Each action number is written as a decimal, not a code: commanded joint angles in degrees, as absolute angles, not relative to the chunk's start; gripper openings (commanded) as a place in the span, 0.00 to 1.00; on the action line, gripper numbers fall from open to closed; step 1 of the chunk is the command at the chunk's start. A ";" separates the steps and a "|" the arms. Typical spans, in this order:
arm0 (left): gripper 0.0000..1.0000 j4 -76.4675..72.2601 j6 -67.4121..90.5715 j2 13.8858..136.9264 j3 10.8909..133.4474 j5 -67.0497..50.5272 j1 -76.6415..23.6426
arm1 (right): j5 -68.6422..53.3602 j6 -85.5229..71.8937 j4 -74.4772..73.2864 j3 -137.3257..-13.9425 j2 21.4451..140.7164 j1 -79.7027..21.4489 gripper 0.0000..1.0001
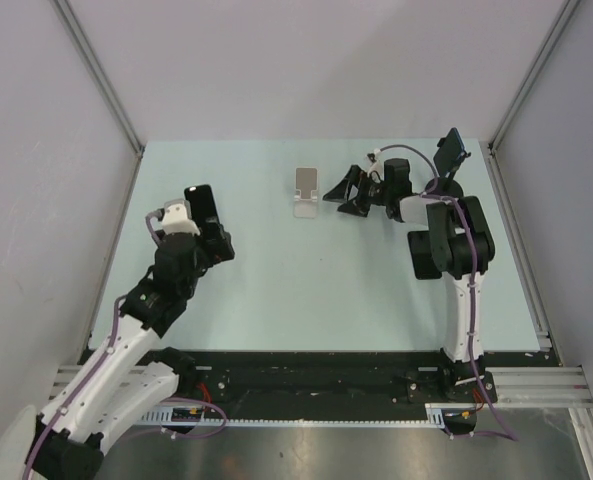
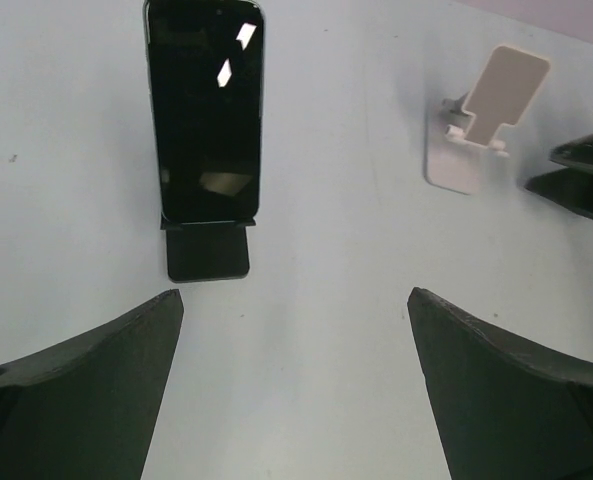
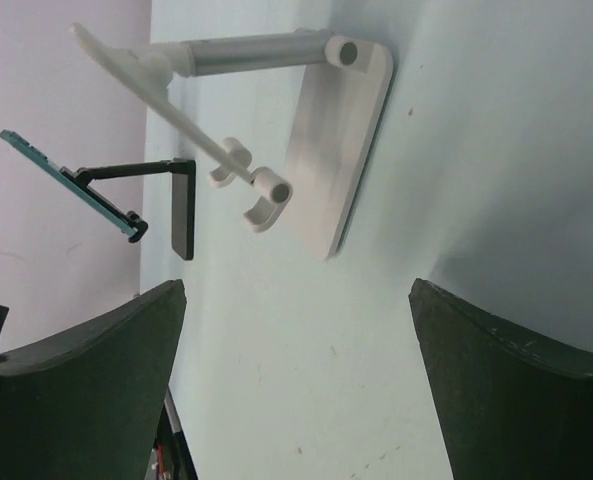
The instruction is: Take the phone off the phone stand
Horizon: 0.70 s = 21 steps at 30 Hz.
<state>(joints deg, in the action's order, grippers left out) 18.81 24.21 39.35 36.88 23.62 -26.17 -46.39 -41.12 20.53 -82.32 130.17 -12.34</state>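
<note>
Phone [image 2: 204, 110], its dark screen facing the left gripper [image 2: 294, 295], leans back on a small black stand [image 2: 207, 250] on the pale desk [image 2: 66, 200]. It sits just ahead of that gripper and a little left of its centre line. The left gripper's jaws are spread wide, holding nothing and well clear of the phone. Farther ahead and off to its right is a white stand [image 2: 481, 120]. The right gripper [image 3: 296, 285] faces this white stand from close by, with its jaws also wide apart and gripping nothing. Beyond the white stand from it, the phone shows edge-on, tilted on the black stand
</note>
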 commanded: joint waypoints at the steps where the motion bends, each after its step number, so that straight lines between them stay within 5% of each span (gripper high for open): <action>1: 1.00 18.72 25.75 46.38 43.23 26.02 -22.17 | -38.96 -33.67 11.62 -79.72 119.38 -14.06 0.99; 12: 1.00 18.63 24.18 63.17 52.38 16.97 -11.17 | -10.61 -20.84 -7.01 -70.23 96.17 -20.38 1.00; 21: 1.00 18.63 19.25 75.93 61.60 12.22 -6.07 | 12.72 -16.00 -3.61 -60.48 82.55 -34.35 1.00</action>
<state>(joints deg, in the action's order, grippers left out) 19.49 22.39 73.28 56.53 14.94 -7.46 -0.51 -19.59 -4.91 -63.59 87.59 -30.39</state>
